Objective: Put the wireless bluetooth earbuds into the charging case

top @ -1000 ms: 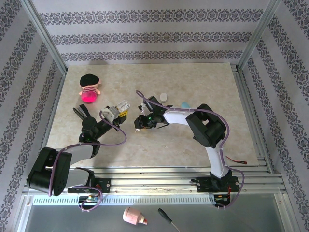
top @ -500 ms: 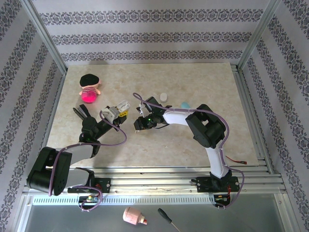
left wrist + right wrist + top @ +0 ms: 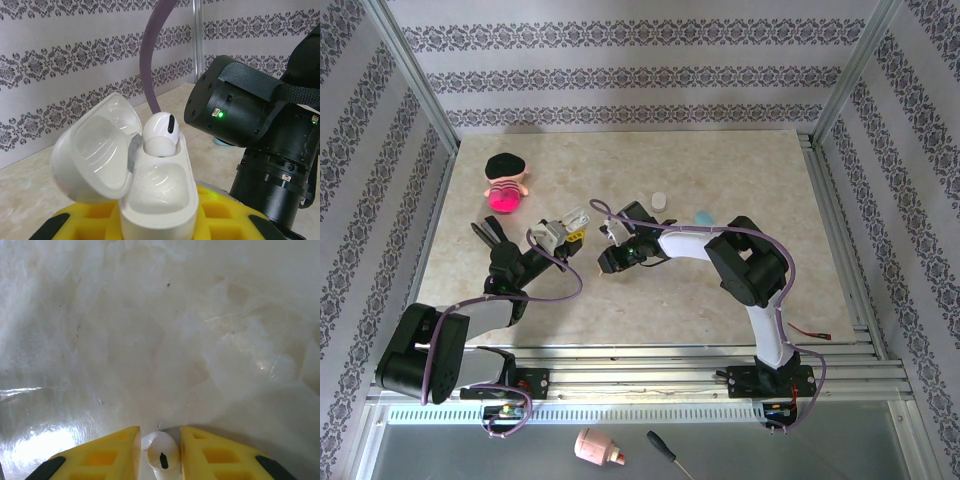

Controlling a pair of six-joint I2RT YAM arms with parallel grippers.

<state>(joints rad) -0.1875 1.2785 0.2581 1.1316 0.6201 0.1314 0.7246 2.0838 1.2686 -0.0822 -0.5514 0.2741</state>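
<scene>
Now: left gripper clamps open case; right gripper pinches white earbud.

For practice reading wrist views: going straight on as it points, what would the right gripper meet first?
Probably the bare table top: the right gripper, holding a white earbud, points at it with nothing between; depth is unclear.

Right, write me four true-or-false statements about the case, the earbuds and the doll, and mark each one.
1. The case has its lid open. True.
2. Both slots in the case are filled. False: the seated earbud fills one slot; the other is empty.
3. The right gripper pinches a second earbud. True.
4. The doll lies next to the right arm. False: it lies toward the far left corner of the table.
</scene>
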